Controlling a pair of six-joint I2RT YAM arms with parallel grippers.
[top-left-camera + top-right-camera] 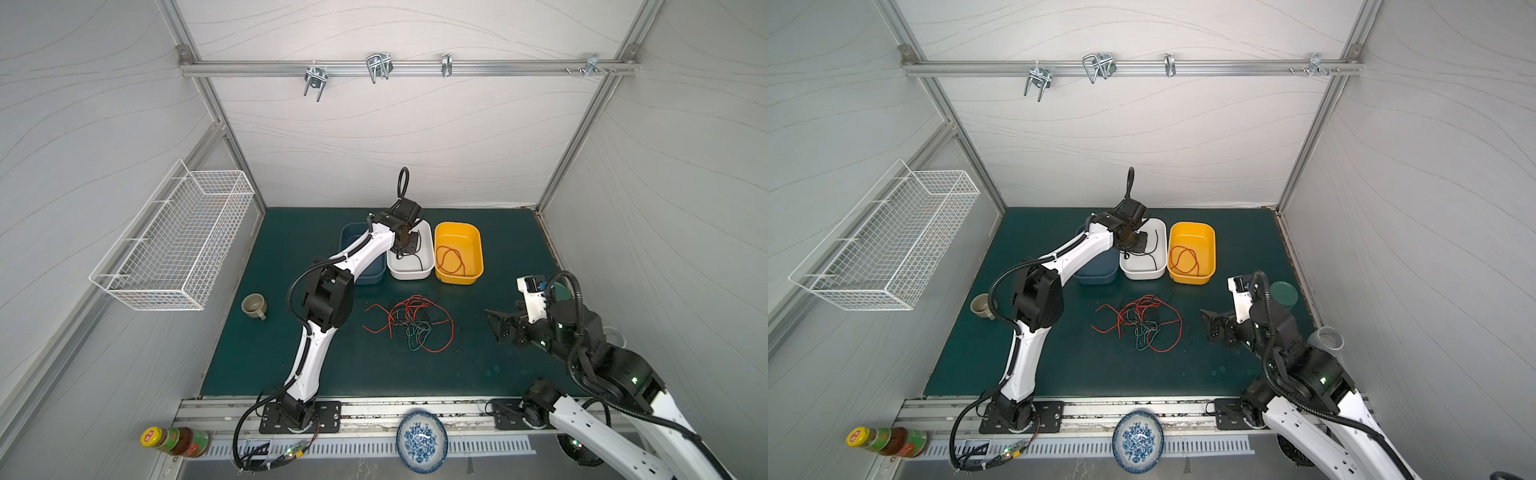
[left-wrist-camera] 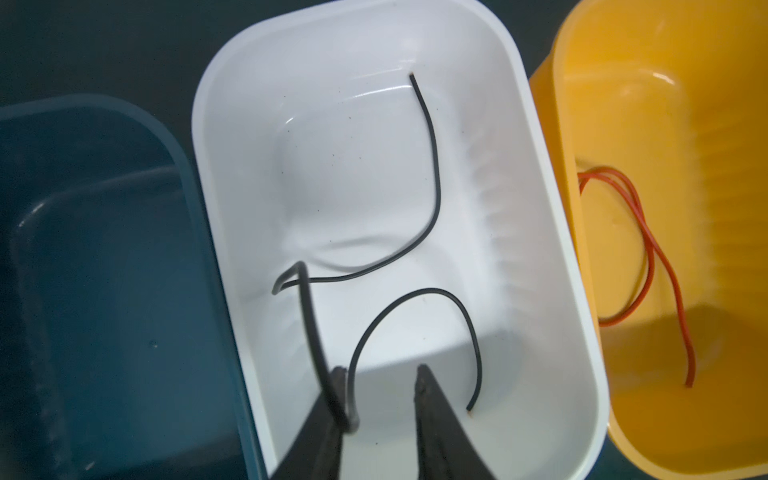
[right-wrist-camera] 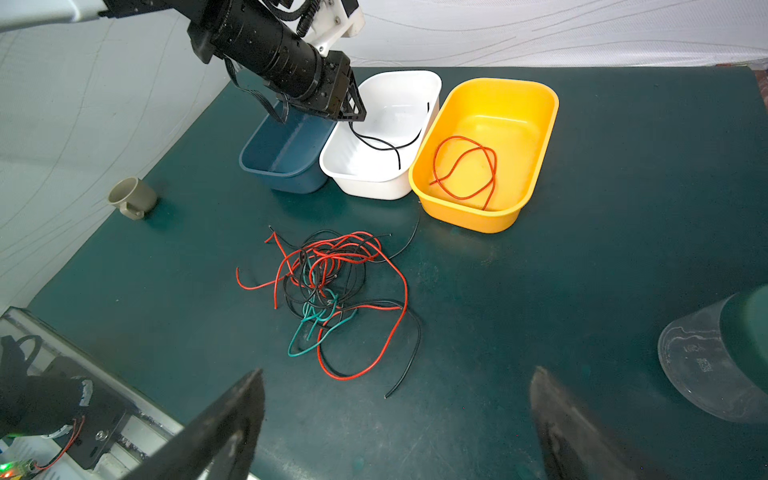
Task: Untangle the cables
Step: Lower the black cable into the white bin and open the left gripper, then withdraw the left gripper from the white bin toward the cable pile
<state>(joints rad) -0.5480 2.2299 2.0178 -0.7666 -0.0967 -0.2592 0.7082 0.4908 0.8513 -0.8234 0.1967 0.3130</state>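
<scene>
Left gripper (image 2: 380, 370) hangs over the white tub (image 2: 332, 124), jaws parted a little and clamping nothing. A black cable (image 2: 434, 174) lies in that tub, a loop of it draped over one finger (image 2: 311, 449). A red cable (image 2: 648, 257) sits in the yellow tub (image 2: 665, 124). The tangled cables (image 3: 328, 286) lie mid-way across the mat (image 3: 582, 270), and the right gripper (image 3: 397, 374) hovers near them, jaws wide and empty

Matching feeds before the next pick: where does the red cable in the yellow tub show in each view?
Top view: red cable looped in the yellow tub, right of centre.
Top view: same loop, nearer the centre.
Left wrist: in the yellow tub, beside the white tub.
Right wrist: in the yellow tub, beyond the tangle.
Shared landmark: the white tub, next to the yellow one.
</scene>
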